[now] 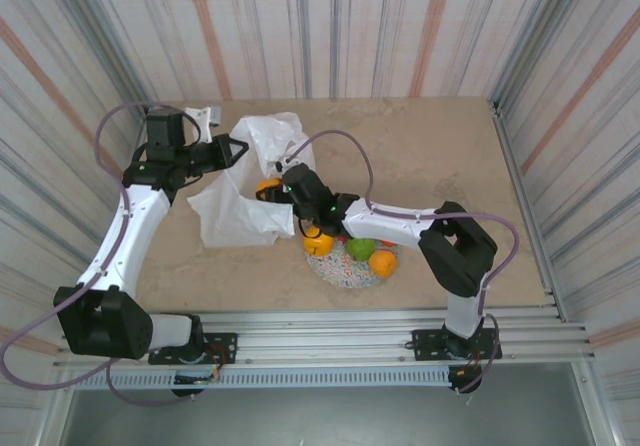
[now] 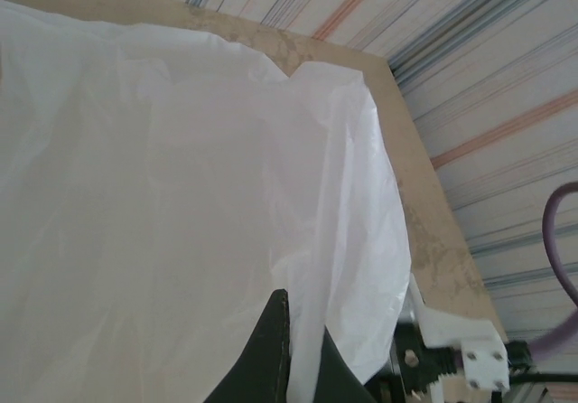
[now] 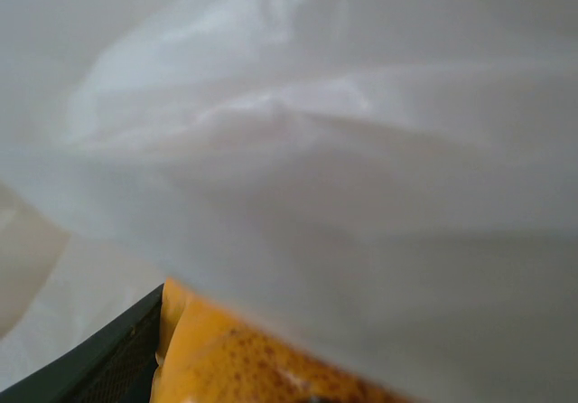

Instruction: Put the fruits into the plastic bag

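The white, crinkled plastic bag (image 1: 245,191) lies at the table's middle left. My left gripper (image 1: 236,151) is shut on its upper edge; in the left wrist view the dark fingers (image 2: 271,349) pinch a fold of the bag film (image 2: 181,195). My right gripper (image 1: 274,190) is at the bag's right side, shut on an orange fruit (image 1: 266,185). In the right wrist view that speckled orange fruit (image 3: 226,367) rests against the left finger (image 3: 99,367), and bag film (image 3: 343,150) drapes over it. An orange fruit (image 1: 318,243), a green fruit (image 1: 360,249) and another orange fruit (image 1: 382,262) sit on the plate.
The speckled plate (image 1: 345,274) lies near the front edge, under the right arm's forearm. A white bracket (image 1: 205,118) is fixed on the left arm's wrist, behind the left gripper. Striped walls enclose the table on three sides.
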You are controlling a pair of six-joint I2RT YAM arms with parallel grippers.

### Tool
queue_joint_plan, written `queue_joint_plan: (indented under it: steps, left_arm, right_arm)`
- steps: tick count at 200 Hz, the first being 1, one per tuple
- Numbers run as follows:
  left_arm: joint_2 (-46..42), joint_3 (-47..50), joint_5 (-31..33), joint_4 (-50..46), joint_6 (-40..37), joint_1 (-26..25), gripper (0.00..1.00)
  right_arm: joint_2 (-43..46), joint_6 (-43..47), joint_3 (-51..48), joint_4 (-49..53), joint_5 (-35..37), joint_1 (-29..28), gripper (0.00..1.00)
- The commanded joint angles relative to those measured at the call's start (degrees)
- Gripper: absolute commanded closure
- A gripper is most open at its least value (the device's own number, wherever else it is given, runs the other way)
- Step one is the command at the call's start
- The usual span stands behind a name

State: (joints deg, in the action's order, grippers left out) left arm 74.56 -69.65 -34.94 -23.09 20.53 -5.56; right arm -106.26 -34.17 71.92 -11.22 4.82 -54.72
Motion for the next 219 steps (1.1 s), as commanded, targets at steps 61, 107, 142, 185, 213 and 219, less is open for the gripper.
queue_joint_plan:
  steps: [61,107,142,185,213,219]
  left_arm:
    - [-0.5,0.2,0.2,0.6,2.8,0.5,1.00]
    - [0.1,-0.2,-1.4,0.6,2.6,0.4,1.00]
    - [0.4,-0.4,-2.3,0.8,2.8,0.4,1.00]
    - [0.6,-0.4,-2.7,0.8,2.8,0.3,1.00]
    - [0.7,-0.4,-3.4,0.9,3.1,0.4,1.00]
    - [0.7,-0.4,-3.6,1.0,3.2,0.3,1.00]
  right_arm:
    - [8.9,6.7,-14.0,-11.2,-0.1,-1.6,0.50]
    - [5.6,19.9,-9.4,-5.1,-3.3,-0.8,0.49]
    - [0.9,30.5,-2.7,-0.4,-2.5,-2.1,0.49]
    - [-2.3,34.7,1.4,2.1,-1.8,-2.4,0.50]
    - [-5.7,31.9,6.0,4.2,-4.5,-0.6,0.49]
    - [-6.6,30.9,6.8,4.4,-4.7,-0.3,0.48]
